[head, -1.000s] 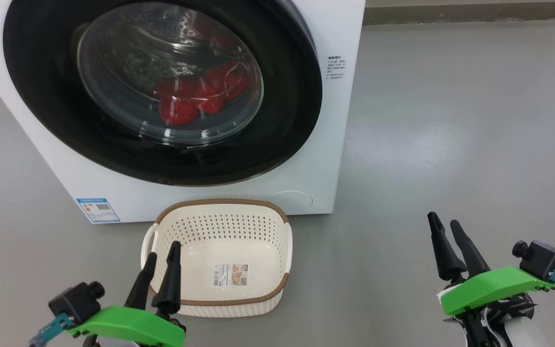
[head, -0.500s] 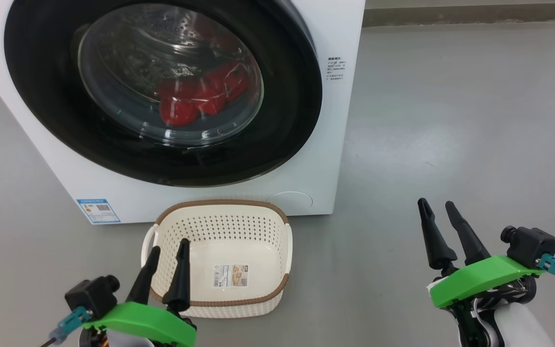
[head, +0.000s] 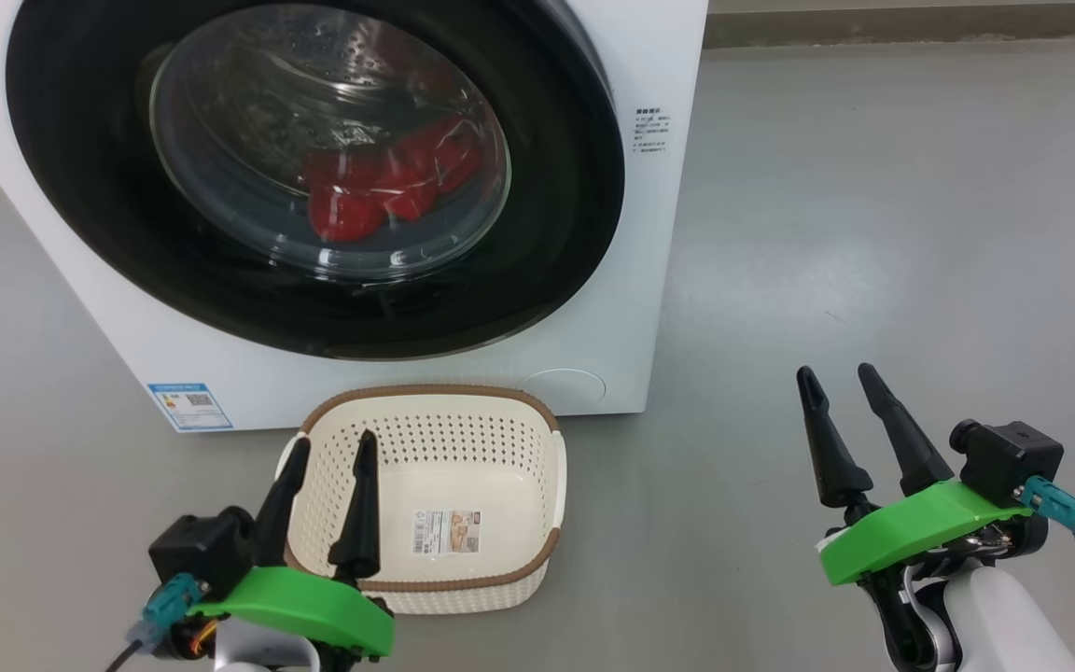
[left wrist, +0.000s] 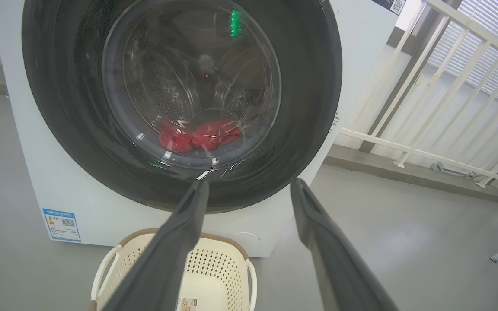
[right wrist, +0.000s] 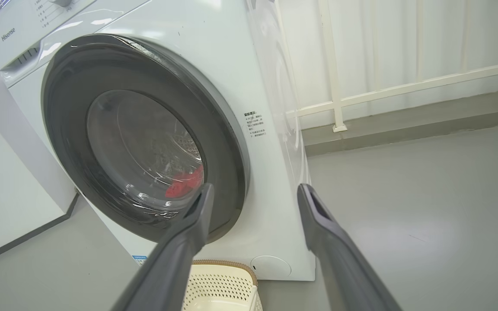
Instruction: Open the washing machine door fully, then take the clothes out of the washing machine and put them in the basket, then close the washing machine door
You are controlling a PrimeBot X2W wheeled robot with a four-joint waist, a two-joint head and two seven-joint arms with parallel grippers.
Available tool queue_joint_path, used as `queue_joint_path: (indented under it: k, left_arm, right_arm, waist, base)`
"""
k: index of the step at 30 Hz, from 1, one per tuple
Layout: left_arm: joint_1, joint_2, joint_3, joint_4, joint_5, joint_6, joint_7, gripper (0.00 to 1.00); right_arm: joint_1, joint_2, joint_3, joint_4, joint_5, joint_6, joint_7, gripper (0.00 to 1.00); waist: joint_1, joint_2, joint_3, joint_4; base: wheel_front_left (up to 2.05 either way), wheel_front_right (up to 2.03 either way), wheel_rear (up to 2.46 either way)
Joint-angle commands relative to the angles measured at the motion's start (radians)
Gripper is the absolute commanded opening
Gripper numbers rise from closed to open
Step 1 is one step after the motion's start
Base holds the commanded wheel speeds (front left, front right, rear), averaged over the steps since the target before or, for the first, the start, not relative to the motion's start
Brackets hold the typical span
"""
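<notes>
The washer (head: 631,308) is big and white and stands on the grey floor (head: 873,233). Its door (head: 80,187) is round, with a wide shiny black ring and a clear glass bowl in the middle, and it is shut. Through the glass I can see the clothes (head: 379,191): a small bright red bundle lying low in the steel drum with its little holes. A small blue label (head: 189,406) is stuck at the bottom left corner of the washer. The basket (head: 425,392) sits on the floor just in front of the washer, under the door. It is cream white with rows of holes, a brown rim and side handles, and there is a sticker (head: 447,532) on its bottom. My left hand (head: 333,441) hangs over the left side of the basket, and its two long dark fingers are spread apart and point up at the door. It holds nothing. My right hand (head: 836,372) is over the bare floor, well off to the right of the basket. Its fingers are spread apart too, with nothing between them, and they point up and a bit to the left, toward the right side of the washer.
</notes>
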Motion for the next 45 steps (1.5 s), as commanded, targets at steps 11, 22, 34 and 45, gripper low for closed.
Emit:
queue_joint_path:
  k: [11,22,34,45]
  left_arm:
    - [-0.076,0.021,0.007,-0.021,0.129,0.031,-0.047,1.00]
    - [-0.107,0.023,-0.017,0.002,0.238,0.059,-0.083,1.00]
    - [-0.106,0.023,-0.012,0.015,0.210,0.060,-0.083,1.00]
    - [-0.105,0.023,-0.021,0.006,0.210,0.065,-0.083,1.00]
  right_arm:
    - [-0.075,-0.013,0.042,-0.015,-0.143,-0.001,-0.043,1.00]
    - [-0.101,-0.016,0.060,0.008,-0.275,-0.001,-0.078,1.00]
    - [-0.105,-0.016,0.054,0.024,-0.259,-0.001,-0.078,1.00]
    - [-0.117,-0.016,0.043,0.025,-0.243,-0.001,-0.078,1.00]
  waist:
    - [0.0000,0.0000,0.006,0.002]
    - [0.0000,0.0000,0.012,-0.002]
    - [0.0000,0.0000,0.013,-0.002]
    - [0.0000,0.0000,0.034,0.007]
  base:
    - [0.00,0.00,0.00]
    - [0.00,0.00,0.00]
    - [0.00,0.00,0.00]
    - [0.00,0.00,0.00]
